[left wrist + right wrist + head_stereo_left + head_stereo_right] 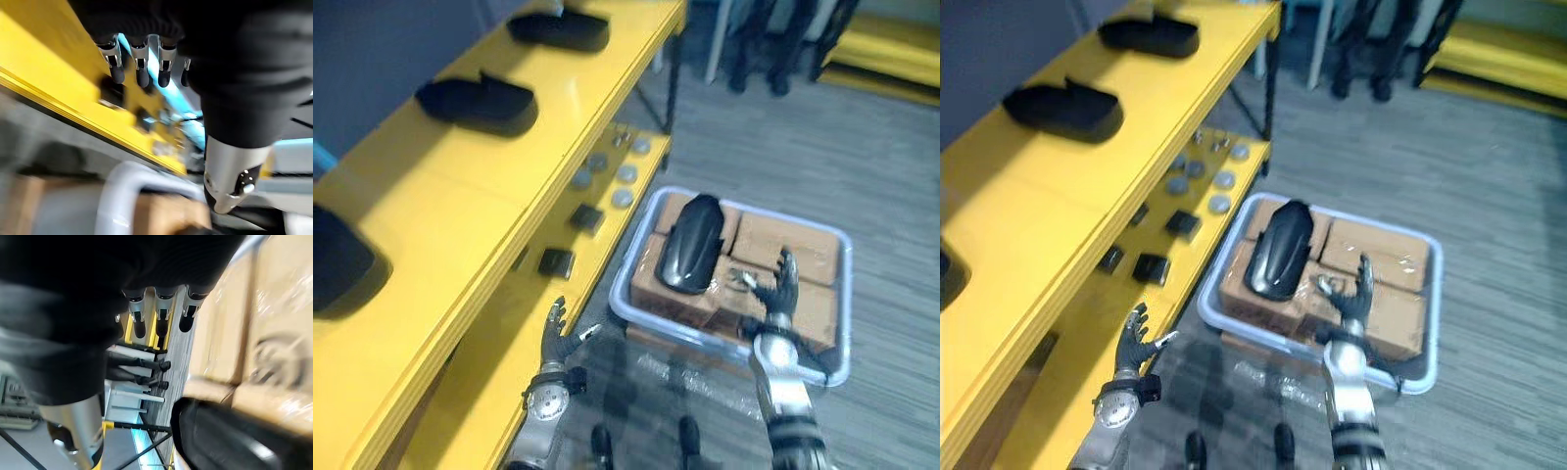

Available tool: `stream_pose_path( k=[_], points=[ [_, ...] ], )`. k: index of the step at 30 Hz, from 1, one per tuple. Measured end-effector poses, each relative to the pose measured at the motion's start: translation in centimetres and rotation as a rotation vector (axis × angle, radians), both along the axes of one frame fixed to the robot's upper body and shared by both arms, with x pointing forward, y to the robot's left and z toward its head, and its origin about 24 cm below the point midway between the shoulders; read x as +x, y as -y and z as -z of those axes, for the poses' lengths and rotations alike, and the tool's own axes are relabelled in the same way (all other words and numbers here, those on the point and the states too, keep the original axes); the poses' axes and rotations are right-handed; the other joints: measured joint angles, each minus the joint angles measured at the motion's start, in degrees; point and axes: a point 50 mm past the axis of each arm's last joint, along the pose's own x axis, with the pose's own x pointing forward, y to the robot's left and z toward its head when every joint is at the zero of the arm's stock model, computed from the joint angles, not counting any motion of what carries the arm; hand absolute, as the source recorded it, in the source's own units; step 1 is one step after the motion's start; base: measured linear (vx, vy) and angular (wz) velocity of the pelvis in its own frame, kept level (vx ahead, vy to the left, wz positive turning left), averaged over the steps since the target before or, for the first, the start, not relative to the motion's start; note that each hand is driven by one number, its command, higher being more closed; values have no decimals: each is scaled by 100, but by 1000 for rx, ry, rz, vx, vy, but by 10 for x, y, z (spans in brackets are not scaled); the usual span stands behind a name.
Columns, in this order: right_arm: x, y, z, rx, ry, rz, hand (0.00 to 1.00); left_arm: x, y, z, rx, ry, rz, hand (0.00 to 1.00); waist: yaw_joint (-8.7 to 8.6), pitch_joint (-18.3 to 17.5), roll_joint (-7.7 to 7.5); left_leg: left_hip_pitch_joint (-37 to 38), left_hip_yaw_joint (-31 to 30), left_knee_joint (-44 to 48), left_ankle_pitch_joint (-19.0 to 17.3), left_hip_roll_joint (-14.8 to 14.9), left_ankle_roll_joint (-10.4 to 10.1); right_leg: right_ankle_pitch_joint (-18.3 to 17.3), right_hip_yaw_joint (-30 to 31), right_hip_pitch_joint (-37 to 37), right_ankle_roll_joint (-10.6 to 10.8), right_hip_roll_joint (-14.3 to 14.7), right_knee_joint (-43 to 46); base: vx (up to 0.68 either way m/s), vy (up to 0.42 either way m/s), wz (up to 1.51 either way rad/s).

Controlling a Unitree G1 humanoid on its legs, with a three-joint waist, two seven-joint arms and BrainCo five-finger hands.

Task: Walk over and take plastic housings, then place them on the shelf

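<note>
Shelf (460, 196): three housings (480, 105); bin (848, 294): one housing (690, 245).

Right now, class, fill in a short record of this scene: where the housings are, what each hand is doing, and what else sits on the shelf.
In bin: one black housing lying on boxes; bin on floor
On shelf: three housings on the top board
Left hand: open, empty, beside lower board
Right hand: open, empty, above the boxes
Lower board: discs, dark blocks
</note>
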Motion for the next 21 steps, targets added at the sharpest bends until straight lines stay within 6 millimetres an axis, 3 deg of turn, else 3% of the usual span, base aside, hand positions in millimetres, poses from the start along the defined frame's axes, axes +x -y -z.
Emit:
stream_pose_path(
  k=[2,7,11,21],
  points=[
    [16,5,-40,6,77,48,0,-3,-7,10,17,-49,-2,0,57,230,33,-176,-35,103,3,-11,7,84,-13,-101,40,-18,-26,-27,66,6],
    [30,27,-81,-40,101,128,0,-6,-11,33,0,-167,-5,0,140,404,32,-649,-125,246,0,-10,11,306,-16,-495,135,-14,-38,-30,61,1],
    [38,39,-91,-53,55,163,0,-4,-11,40,-30,-203,-8,0,179,467,41,-1001,-165,448,-34,-14,65,467,-14,-695,139,-24,-158,-59,54,1],
    [46,73,-101,-162,-131,211,0,12,12,33,-46,-189,68,0,278,605,239,-1972,-520,993,-54,6,136,611,-271,-1199,94,27,-255,-55,3,10]
  ],
)
